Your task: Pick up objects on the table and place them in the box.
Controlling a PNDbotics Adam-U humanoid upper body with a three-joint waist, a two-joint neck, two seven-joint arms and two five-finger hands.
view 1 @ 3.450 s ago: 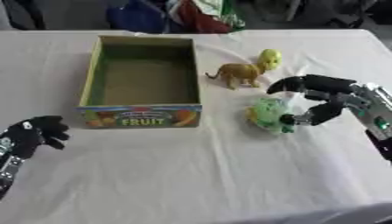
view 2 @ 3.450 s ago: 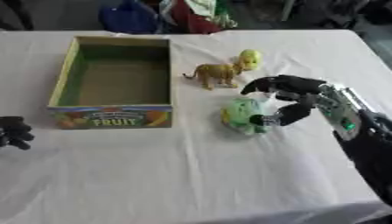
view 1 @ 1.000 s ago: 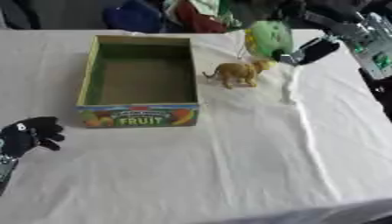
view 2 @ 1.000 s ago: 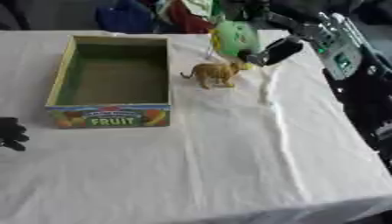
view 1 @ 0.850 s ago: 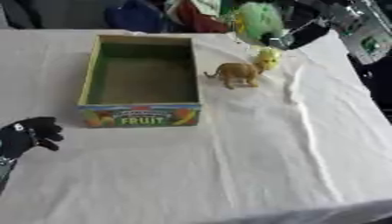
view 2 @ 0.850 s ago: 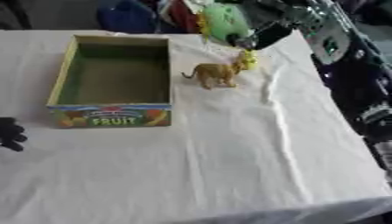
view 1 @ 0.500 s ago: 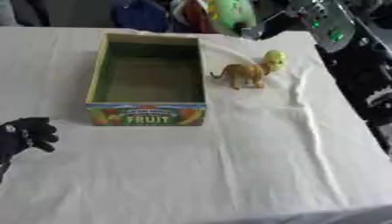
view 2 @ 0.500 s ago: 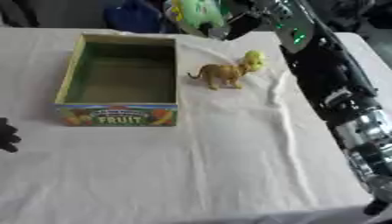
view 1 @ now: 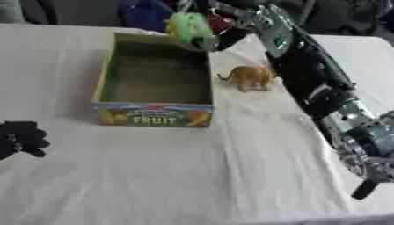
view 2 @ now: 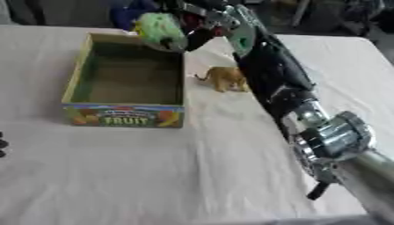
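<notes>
One soft, bumpy green toy (view 1: 187, 27) sits pinched in the right hand (view 1: 219, 38) over the far right corner of the cardboard fruit box (view 1: 154, 115). Released here, it might clip the rim and tumble out beside the smooth tan animal figure (view 1: 248, 77). Left hand (view 1: 21, 138) rests curled, near left.

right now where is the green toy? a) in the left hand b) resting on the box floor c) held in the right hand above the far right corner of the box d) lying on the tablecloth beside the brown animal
c: the right hand grips the green toy in the air over the far right corner of the box, whose floor shows bare, while the brown animal stands on the cloth.
</notes>
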